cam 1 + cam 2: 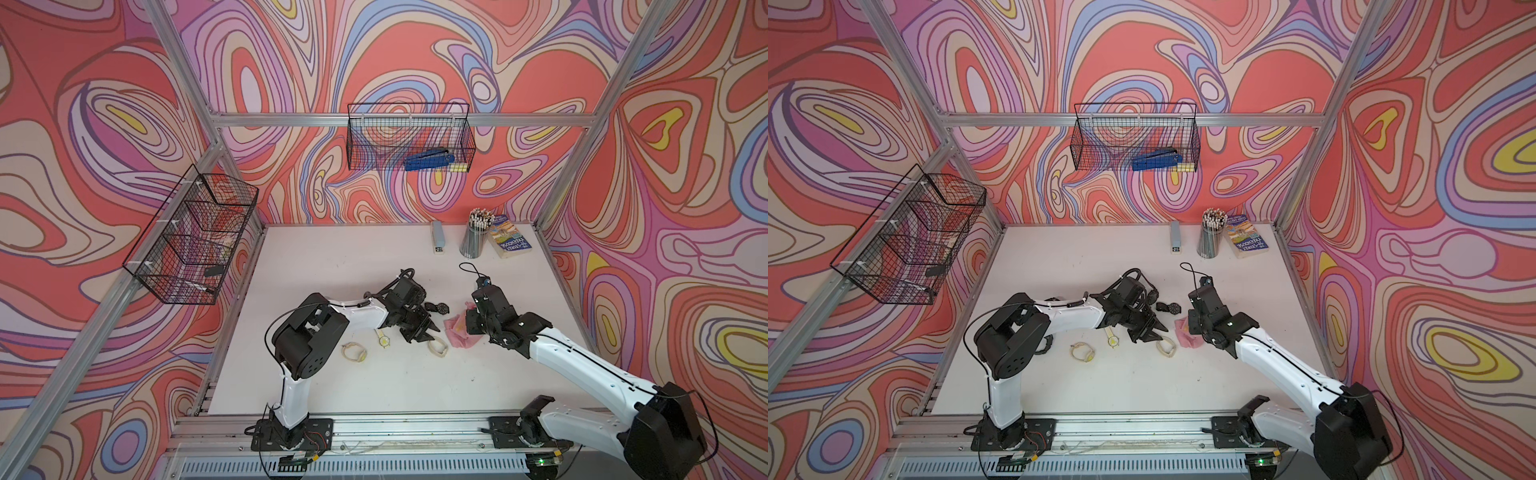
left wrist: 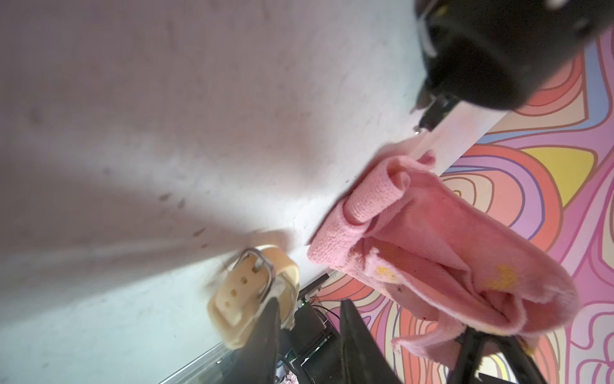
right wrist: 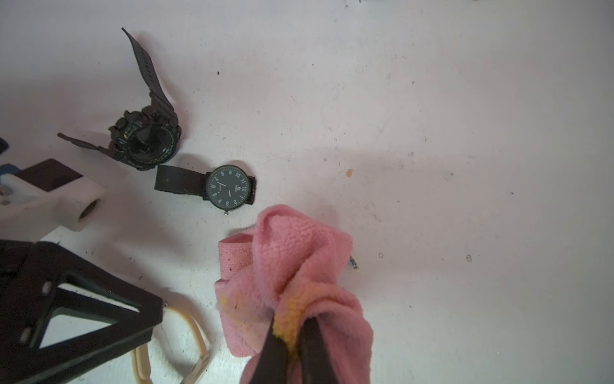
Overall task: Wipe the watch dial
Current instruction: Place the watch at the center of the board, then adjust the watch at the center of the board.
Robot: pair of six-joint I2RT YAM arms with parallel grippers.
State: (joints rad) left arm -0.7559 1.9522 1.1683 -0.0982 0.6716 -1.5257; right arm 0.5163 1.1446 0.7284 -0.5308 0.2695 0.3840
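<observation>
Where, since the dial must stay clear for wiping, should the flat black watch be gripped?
Probably by its strap, from above, pinching across the band's width: the watch lies face up, strap flat beside the dial, so the dial is left uncovered.

Soft, even light fills my booth. In both top views the frame rails (image 1: pixel 291 119) splay toward the edges. My left wrist view is smeared: cream watch strap (image 2: pixel 239 299) and pink cloth (image 2: pixel 432 232) blur. My right wrist view is sharper, faint shadows on the table (image 3: pixel 465 99).
</observation>
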